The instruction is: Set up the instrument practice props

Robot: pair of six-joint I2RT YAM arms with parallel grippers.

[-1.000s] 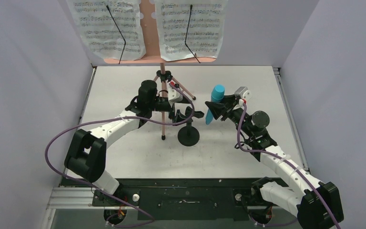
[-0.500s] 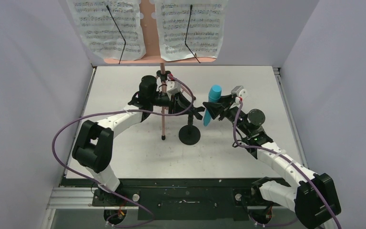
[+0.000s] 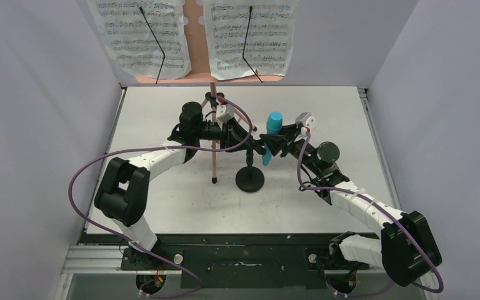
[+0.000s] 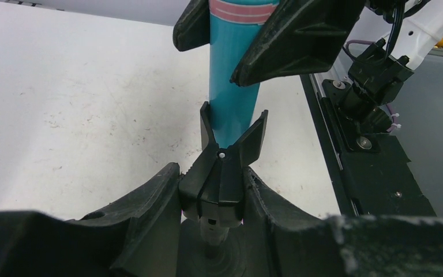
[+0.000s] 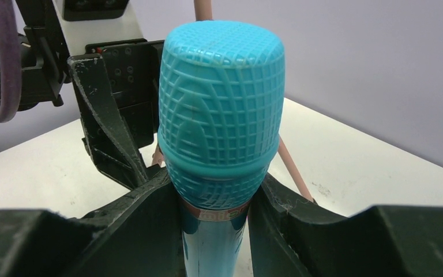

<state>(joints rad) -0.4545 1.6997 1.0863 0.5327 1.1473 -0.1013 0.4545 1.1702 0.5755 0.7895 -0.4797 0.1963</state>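
The pink music stand [image 3: 213, 140] rises at the back of the table, with two white sheet-music pages [image 3: 142, 36] [image 3: 250, 36] on its desk. In front of it stands the short black mic stand [image 3: 250, 180] on its round base. My left gripper [image 3: 252, 147] [image 4: 213, 180] is shut on that stand's forked clip [image 4: 222, 167]. The teal microphone [image 3: 272, 136] [image 5: 222, 104] hangs head up in my right gripper [image 3: 275, 145] [image 5: 214, 199], which is shut just below the head. In the left wrist view the microphone's handle [image 4: 233, 95] reaches down between the clip's two prongs.
The music stand's tripod legs [image 3: 242, 119] spread just behind both grippers, and its pole passes close to the left wrist. Grey walls [image 3: 44, 94] enclose the table on the left, right and back. A black base rail [image 3: 244, 256] runs along the near edge.
My left gripper has closed on the mic stand's clip. The right arm has carried the microphone leftward, up to the clip.
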